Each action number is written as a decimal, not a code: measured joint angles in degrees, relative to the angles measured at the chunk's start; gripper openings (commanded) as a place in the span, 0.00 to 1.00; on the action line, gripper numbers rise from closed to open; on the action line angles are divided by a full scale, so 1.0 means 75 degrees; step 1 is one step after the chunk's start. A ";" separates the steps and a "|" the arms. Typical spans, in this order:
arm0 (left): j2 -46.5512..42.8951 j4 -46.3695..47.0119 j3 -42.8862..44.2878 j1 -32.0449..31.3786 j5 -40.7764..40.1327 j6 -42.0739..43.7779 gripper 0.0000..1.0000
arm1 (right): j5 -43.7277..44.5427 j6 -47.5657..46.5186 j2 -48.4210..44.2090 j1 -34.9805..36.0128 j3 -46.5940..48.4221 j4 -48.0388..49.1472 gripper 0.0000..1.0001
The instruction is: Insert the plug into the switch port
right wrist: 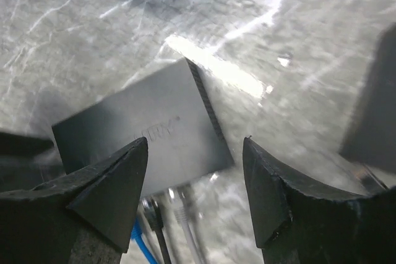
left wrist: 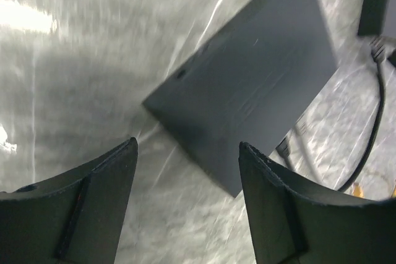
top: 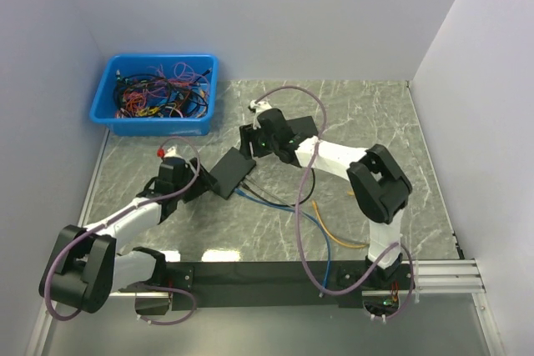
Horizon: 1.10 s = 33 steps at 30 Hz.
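Observation:
The switch [top: 232,172] is a flat black box lying askew on the marble table between both arms. My left gripper [top: 197,181] sits just left of it, open, with nothing between its fingers; in the left wrist view the switch [left wrist: 247,85] lies just ahead of the left gripper [left wrist: 187,145]. My right gripper [top: 254,144] hovers over its upper right corner, open and empty. In the right wrist view the switch [right wrist: 142,128] is under the right gripper [right wrist: 195,143]. A blue cable [right wrist: 139,239], a black cable [right wrist: 158,233] and a grey plug [right wrist: 184,211] meet its near edge; blur hides how deep they sit.
A blue bin [top: 108,93] full of tangled cables stands at the back left. Blue and black cables [top: 321,227] trail from the switch toward the right arm's base. White walls enclose the table on three sides.

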 measured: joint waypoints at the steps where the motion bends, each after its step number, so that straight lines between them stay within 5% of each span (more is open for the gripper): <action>1: -0.0023 -0.0012 -0.0119 -0.0035 0.0026 -0.0064 0.72 | -0.0067 0.0052 0.0175 -0.0006 0.0157 -0.0050 0.70; 17: 0.1058 0.1241 0.0009 -0.0082 0.0385 -0.0379 0.70 | -0.0991 0.0749 0.1256 -0.0143 0.0370 0.0009 0.64; 26: 0.1993 0.0697 0.1113 0.0154 0.0096 -0.0146 0.70 | -0.1043 0.1276 0.1116 -0.0128 -0.0178 0.0600 0.63; 33: 0.1967 0.0172 0.1343 0.0772 -0.0595 0.0256 0.70 | -0.1125 0.1644 0.1137 0.0755 -0.0012 0.0245 0.63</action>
